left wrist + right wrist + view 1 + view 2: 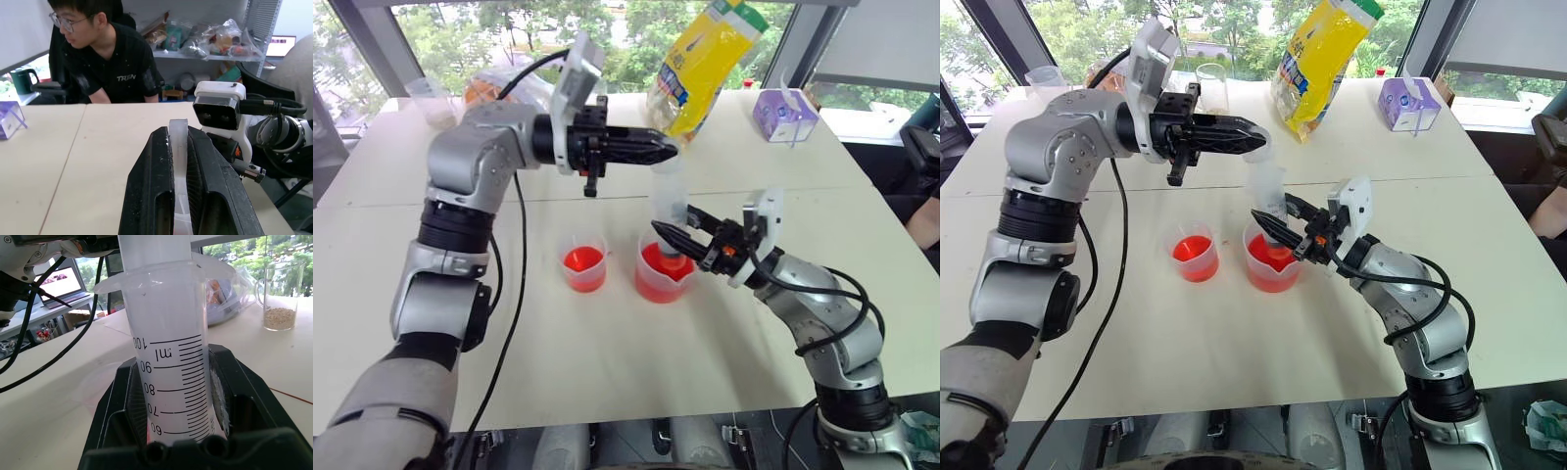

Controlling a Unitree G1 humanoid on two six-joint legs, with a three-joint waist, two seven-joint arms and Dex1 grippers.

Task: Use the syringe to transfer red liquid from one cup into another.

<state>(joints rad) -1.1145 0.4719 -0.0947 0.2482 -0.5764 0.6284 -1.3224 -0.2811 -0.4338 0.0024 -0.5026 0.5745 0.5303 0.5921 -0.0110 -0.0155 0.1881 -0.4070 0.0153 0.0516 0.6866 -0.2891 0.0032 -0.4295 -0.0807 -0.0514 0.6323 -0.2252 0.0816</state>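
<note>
The syringe (168,357) is held upright between the two black fingers (117,411) of the right pincer (178,421), which are clamped against its clear barrel. Black graduation marks from 60 up to 100 are printed on the barrel, below its wide flange. A handled glass mug (279,296) with pale grains is seen standing on the white counter (58,396) behind.

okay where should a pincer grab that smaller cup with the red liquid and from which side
Grip the smaller cup around its clear wall just under the rim, above the red liquid. Come level from its outer side, away from the spouted beaker; that side looks free, and the cup stands upright and open, so it must stay level.
</note>
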